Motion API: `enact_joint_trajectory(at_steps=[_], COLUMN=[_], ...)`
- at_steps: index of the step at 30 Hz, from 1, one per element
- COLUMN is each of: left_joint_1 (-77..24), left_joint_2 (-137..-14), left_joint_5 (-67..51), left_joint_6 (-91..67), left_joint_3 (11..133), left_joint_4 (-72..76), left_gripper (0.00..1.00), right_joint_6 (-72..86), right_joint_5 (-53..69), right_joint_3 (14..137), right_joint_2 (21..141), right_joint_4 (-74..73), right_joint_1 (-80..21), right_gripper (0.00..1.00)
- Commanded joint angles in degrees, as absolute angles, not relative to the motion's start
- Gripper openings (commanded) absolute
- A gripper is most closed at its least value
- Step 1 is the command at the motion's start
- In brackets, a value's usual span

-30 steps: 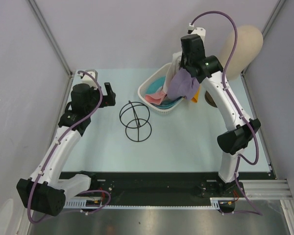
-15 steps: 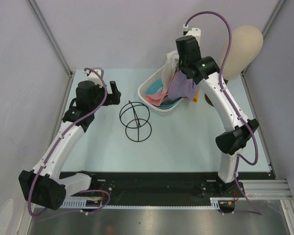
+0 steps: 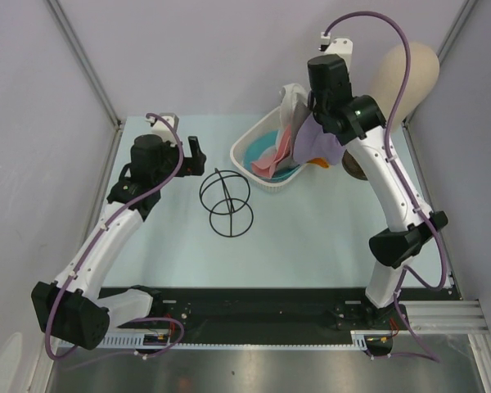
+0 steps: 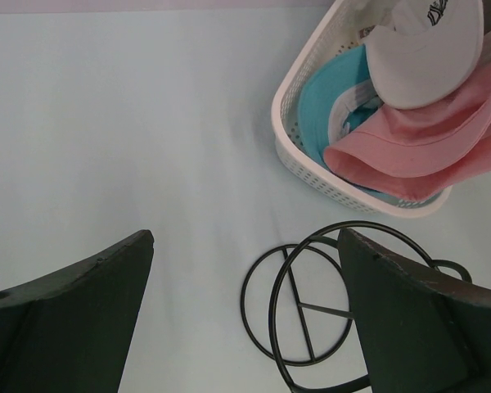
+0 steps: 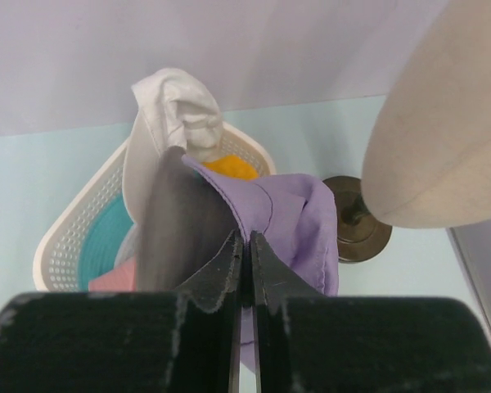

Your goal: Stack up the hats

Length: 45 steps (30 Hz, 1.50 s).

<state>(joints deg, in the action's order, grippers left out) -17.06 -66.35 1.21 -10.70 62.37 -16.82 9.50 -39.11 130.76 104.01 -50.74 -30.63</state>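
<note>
Lavender hat (image 5: pixel 299 217) hangs pinched in the raised right claw (image 5: pixel 247 246).

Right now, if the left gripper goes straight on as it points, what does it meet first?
Probably bare table, near the basket. But the wire stand sits close below the open left gripper, by its right finger; a hoop could touch first. Depth unclear.

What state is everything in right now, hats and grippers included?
left gripper: open, empty
right gripper: shut on lavender hat
lavender hat: held aloft, drooping
pink hat: crumpled in basket
teal hat: in basket, under pink hat
white cap: in basket, on top
orange hat: mostly hidden
wire stand: bare
mannequin head: bare
</note>
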Motion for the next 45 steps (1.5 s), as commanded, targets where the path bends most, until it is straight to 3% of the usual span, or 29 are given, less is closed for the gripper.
enact_joint_trajectory(at_steps=[1,14,22,29,36,45], left_joint_1=[-17.8,-18.1,-18.1,-17.7,-14.8,-11.6], left_joint_2=[-66.3,-65.9,-65.5,-65.6,-64.2,-59.1], left_joint_5=[0.4,-0.9,-0.2,11.8,13.5,15.2], left_joint_6=[-9.2,-9.0,-9.8,-11.8,-19.6,-22.3], left_joint_3=[64.5,64.5,65.9,71.4,76.3,71.2], left_joint_4=[-14.9,-14.9,-15.7,-22.8,-28.9,-34.0], left_gripper=[1.00,1.00,1.00,1.00,1.00,1.00], right_joint_6=[7.4,7.0,4.0,-2.3,-5.2,-5.1], right_joint_5=[-43.4,-45.3,-55.7,-65.3,-61.7,-59.6], right_joint_3=[131.0,132.5,133.2,127.2,120.7,121.6], right_joint_2=[99.3,98.0,93.6,88.1,85.5,90.1], right_joint_4=[-47.9,-47.6,-48.1,-42.7,-35.4,-35.6], right_joint_1=[-30.9,-33.9,-41.3,-47.3,-55.4,-65.8], right_gripper=[0.08,0.08,0.08,0.08,0.07,0.07])
